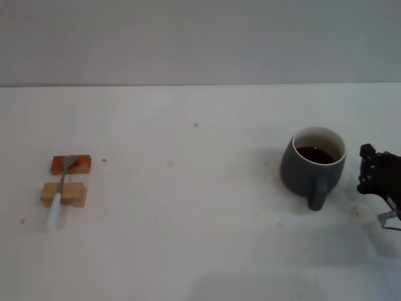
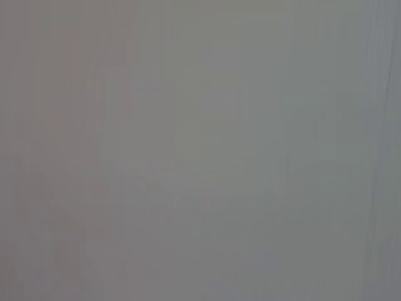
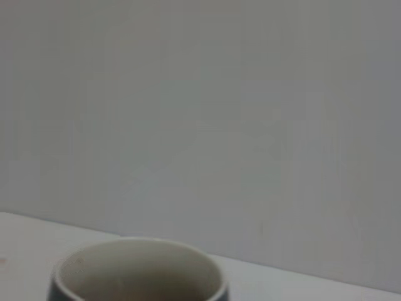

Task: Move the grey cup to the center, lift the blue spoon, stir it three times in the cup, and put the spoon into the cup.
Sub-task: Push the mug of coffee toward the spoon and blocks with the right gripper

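grey cup beside right pincer (apart)

Soft even light, faint shadows, mild blur

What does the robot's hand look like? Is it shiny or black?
Only the right gripper shows, at the right edge of the head view beside the grey cup. It is matte black and blocky, with boxy edges, and a thin pale metal-looking piece juts out low on it. No cables, markings or writing can be made out. The left gripper is out of sight.

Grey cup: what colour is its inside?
White inside the grey cup, above dark liquid; clearest in the head view.
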Tool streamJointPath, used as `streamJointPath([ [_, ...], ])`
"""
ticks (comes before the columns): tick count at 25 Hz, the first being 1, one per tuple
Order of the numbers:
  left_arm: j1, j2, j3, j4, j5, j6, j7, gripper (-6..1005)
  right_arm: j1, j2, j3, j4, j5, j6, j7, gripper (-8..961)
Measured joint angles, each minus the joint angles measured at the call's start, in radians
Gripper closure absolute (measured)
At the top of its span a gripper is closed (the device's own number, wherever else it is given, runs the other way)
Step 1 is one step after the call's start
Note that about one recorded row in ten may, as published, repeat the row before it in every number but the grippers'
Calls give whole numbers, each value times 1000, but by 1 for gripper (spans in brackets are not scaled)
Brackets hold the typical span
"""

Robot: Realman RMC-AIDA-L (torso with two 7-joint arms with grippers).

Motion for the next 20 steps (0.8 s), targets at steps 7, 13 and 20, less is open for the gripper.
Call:
streamJointPath([
  [7,5,-22,-16,-4,0,1,1,301,32,-8,-42,0,-4,15,-6,947],
  [13,4,-36,-22,-9,0,3,10,301,86,-10,-55,4,-100,75,-2,946],
  [20,-1,-40,-21,-10,-1,3,10,301,111,-10,-110,52,-130,134,-1,945],
])
